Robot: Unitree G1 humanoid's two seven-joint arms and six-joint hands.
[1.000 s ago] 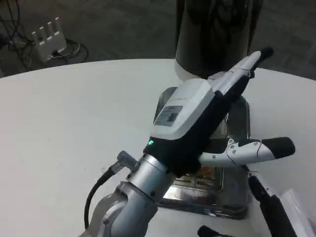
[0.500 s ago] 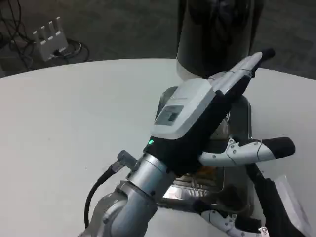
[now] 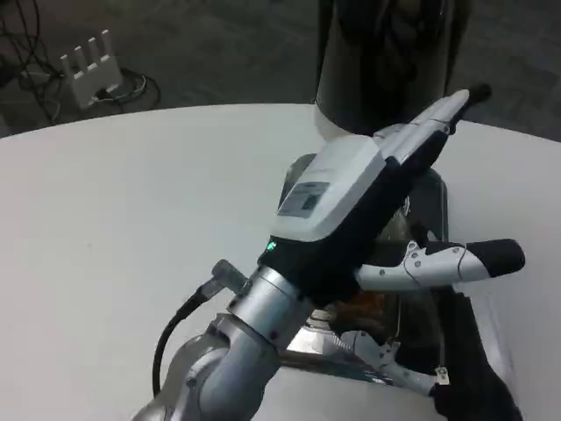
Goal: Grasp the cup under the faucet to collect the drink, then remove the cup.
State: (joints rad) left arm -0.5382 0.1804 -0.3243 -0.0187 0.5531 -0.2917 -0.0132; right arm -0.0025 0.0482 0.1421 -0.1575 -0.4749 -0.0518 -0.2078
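Observation:
My left hand (image 3: pixel 351 210) stretches over the metal drip tray (image 3: pixel 429 206), its fingers (image 3: pixel 438 112) straight and reaching the dark cylindrical dispenser (image 3: pixel 386 53). Its thumb (image 3: pixel 456 260) sticks out to the right, and nothing shows in its grasp. Under the palm, an amber glimpse of the cup (image 3: pixel 364 304) shows on the tray; most of it is hidden. My right hand (image 3: pixel 438 373) has come up at the lower right. One white finger (image 3: pixel 386 358) lies along the tray's front, close to the cup, and it holds nothing I can see.
The round white table (image 3: pixel 131 202) spreads to the left and behind. A white router with cables lies on the dark floor at the far left. The left forearm (image 3: pixel 228 351) crosses the front of the table.
My right hand has risen from the bottom right corner and reached left along the tray's front edge toward the cup. The left hand has barely moved.

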